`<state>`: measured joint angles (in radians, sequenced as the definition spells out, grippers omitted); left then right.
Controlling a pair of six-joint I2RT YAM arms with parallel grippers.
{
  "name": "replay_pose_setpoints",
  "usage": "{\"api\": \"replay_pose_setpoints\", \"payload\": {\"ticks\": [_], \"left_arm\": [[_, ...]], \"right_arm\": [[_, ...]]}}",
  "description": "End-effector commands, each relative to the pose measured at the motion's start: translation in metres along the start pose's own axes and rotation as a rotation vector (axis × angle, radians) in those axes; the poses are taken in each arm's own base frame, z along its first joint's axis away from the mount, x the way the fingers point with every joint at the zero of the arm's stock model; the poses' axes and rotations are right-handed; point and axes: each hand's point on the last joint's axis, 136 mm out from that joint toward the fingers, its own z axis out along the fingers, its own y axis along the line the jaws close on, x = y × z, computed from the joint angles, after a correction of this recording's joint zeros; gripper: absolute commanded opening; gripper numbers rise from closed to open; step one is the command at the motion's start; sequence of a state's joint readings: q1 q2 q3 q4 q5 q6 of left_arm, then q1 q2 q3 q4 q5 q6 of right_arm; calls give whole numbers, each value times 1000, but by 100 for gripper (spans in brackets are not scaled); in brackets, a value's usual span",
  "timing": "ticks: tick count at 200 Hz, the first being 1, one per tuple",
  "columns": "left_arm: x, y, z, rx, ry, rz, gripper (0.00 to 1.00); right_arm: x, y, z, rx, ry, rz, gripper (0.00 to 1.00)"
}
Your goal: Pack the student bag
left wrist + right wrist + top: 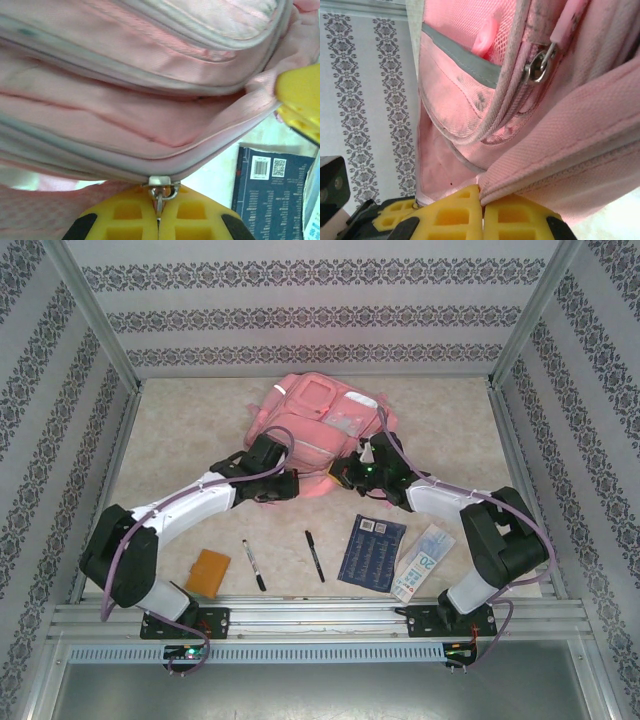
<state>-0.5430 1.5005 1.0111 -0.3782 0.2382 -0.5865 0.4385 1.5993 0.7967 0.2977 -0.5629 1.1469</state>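
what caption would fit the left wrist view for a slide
Left end effector shut on a metal zipper pull of the pink student bag, a dark booklet lying beside it.

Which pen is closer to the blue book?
The thin all-black pen, lying just left of the blue book. The other pen has a whitish barrel and lies further left, nearer the orange pouch.

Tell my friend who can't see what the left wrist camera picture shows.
The left arm's yellow fingers are pinched shut on the metal zipper pull of the pink student bag, seen very close up. A dark blue book sits at the lower right.
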Motion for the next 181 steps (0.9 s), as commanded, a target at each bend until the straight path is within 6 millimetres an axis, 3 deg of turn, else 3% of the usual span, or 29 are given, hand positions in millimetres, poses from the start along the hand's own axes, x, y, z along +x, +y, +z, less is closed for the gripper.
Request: {"api": "replay_pose_setpoints", "payload": {"ticks": [1, 38, 79, 91, 104, 113, 125, 141, 161, 181], "left_arm": [[5, 37, -21, -114, 3, 35, 0], [4, 46, -33, -121, -12, 124, 0], [0, 9, -13, 74, 5, 134, 0], [2, -1, -4, 106, 33, 153, 0], [1, -7, 3, 102, 61, 158, 0], [0, -11, 9, 107, 76, 145, 0], [0, -18, 14, 131, 83, 130, 0], [1, -29, 19, 172, 80, 118, 0], [0, -42, 23, 215, 69, 124, 0], [0, -50, 26, 226, 72, 143, 0]], "right_arm": [[-37, -21, -21, 48, -123, 3, 0], [-63, -41, -36, 65, -149, 28, 0], [-95, -39, -51, 55, -180, -85, 3], [-103, -39, -57, 64, -194, -81, 8], [-108, -44, -65, 90, -208, -44, 29], [-107, -50, -72, 141, -219, -6, 34], [-96, -61, -84, 251, -210, 78, 38], [-62, -62, -94, 381, -149, 202, 47], [-16, -43, -85, 419, -81, 224, 52], [20, -39, -68, 428, -83, 304, 55]]}}
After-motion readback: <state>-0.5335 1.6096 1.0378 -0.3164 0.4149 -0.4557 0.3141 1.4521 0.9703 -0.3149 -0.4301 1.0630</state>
